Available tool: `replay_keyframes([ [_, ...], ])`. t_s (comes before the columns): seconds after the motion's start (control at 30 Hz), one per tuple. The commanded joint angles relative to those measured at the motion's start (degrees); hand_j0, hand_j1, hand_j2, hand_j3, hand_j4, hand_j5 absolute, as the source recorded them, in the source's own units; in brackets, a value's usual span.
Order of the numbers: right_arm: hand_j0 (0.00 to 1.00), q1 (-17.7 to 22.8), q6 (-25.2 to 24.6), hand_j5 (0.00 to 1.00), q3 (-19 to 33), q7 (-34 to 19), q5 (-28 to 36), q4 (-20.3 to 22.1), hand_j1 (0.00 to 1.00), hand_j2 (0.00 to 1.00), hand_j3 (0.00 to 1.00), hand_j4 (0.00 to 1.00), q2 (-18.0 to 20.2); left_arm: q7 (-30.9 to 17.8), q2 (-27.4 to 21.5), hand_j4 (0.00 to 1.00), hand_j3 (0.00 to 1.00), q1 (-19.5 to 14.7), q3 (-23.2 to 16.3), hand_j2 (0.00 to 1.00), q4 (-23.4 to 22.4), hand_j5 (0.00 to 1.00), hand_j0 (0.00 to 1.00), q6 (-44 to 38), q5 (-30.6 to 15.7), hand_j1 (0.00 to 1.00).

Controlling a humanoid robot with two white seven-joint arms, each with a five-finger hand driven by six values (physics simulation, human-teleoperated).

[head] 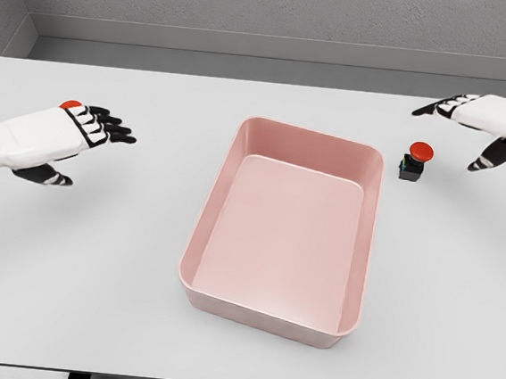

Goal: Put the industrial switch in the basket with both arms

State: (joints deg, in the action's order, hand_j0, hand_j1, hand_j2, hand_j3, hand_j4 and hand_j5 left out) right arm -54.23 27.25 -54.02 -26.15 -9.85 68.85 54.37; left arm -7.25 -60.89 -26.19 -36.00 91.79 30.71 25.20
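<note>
We see the red-capped industrial switch (416, 161) standing on the white table (92, 273), just right of the pink basket (365, 254). Our left hand (77, 137) and right hand (484, 122) hover open-fingered, holding nothing. We can read no lettering.

A pale grey table (92, 273) stands before a grey textured wall (280, 4) under even light.

Two smooth white forearms and hand shells. Left hand (60, 140): black fingers (111, 127) banded with white segments, a second red switch cap partly hidden behind the hand. Right hand (484, 122): same white shell, black fingers (440, 108) with white bands, black thumb.
</note>
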Motion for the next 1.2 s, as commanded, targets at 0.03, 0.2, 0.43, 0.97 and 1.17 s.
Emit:
replay_keyframes([
  [0.03, 1.0, 0.09, -0.44, 1.0, 0.23, 1.18, 0.45, -0.82, 1.0, 1.0, 1.0, 1.0, 0.03, 0.13, 0.07, 1.0, 1.0, 0.0, 0.23, 1.0, -0.04, 1.0, 1.0, -0.56, 4.06, 1.0],
  [0.2, 1.0, -0.18, -0.44, 1.0, -0.3, 1.27, 0.27, -2.5, 1.0, 1.0, 1.0, 1.0, -0.41, 0.4, 0.68, 1.0, 1.0, 0.0, 2.86, 1.0, -1.18, 1.0, 1.0, -6.18, 4.06, 1.0],
  [0.43, 1.0, -0.09, -0.7, 1.0, -0.56, 1.18, 0.27, -2.5, 1.0, 1.0, 1.0, 1.0, -2.16, 0.14, 8.33, 1.0, 1.0, -2.11, 4.71, 1.0, -11.99, 1.0, 1.0, -9.09, 6.08, 1.0],
  [0.97, 1.0, 0.44, -1.32, 1.0, -2.32, 1.01, 0.1, -5.57, 1.0, 1.0, 1.0, 1.0, -6.65, 0.14, 18.97, 1.0, 1.0, -7.03, 3.3, 1.0, -27.28, 1.0, 1.0, -8.74, 8.63, 1.0],
  [1.17, 1.0, 0.35, -1.05, 1.0, -3.2, 1.01, -0.08, -9.09, 1.0, 1.0, 1.0, 1.0, -8.49, 0.31, 20.11, 1.0, 1.0, -8.88, 2.69, 1.0, -30.71, 1.0, 1.0, -8.74, 8.81, 1.0],
])
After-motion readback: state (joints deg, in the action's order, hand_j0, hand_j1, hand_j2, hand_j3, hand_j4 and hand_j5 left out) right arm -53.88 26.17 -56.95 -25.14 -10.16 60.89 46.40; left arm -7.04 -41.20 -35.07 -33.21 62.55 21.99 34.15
